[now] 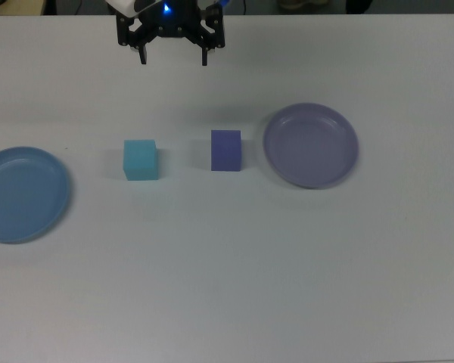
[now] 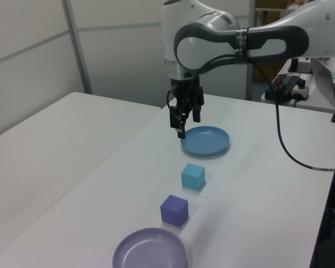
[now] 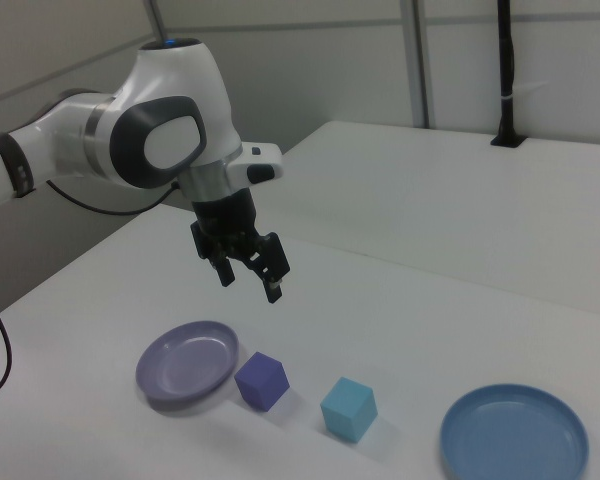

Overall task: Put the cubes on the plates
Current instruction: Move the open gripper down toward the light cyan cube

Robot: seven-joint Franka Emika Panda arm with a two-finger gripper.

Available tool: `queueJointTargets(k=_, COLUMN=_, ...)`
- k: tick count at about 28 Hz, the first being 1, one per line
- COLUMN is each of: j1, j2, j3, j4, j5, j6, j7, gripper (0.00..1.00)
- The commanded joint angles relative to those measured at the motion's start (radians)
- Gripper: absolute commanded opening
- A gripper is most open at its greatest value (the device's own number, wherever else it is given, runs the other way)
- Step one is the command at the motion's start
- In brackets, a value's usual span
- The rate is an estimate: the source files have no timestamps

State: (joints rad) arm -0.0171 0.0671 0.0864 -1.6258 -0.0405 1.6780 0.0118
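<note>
Tool (image 1: 174,57): two dark fingers spread wide and holding nothing, hanging in the air above the counter (image 1: 227,287), near the far edge in the top view.
Arm (image 2: 234,39): white with dark joints (a black cable trails off it in the left view), reaching over the counter with the tool pointing down.
Turquoise cube (image 1: 141,159): flat on the counter, between the blue plate and the indigo cube, touching neither.
Indigo cube (image 1: 226,150): flat on the counter, near the lavender plate's rim on the top view's left of it, with a narrow gap between them; well apart from the turquoise cube.
Blue plate (image 1: 57,198): at the top view's left edge, partly cut off there, nothing lying in it.
Lavender plate (image 1: 310,117): toward the top view's right of the two cubes, also with nothing in it.
Line-up: plates and cubes form one rough row across the counter, the cubes in the middle and a plate at each end.
Tool against cubes: above the stretch of counter behind the gap between the two cubes in the top view, clear of both.
</note>
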Motion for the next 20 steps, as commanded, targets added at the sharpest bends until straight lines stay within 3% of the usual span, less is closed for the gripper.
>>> queueJointTargets(k=1, j1=0.003, j2=0.020, j3=-0.002, j4=0.023, j5=-0.029, j6=-0.018, j7=0.007, gripper=1.00)
queueJointTargets(k=14, j1=-0.006, j2=0.037, j3=-0.010, j4=0.020, j5=-0.048, j6=-0.005, j7=0.005, gripper=1.00)
queueJointTargets(k=20, j1=-0.021, j2=0.085, j3=-0.013, j4=0.017, j5=-0.044, j6=0.130, j7=0.016, gripper=1.00)
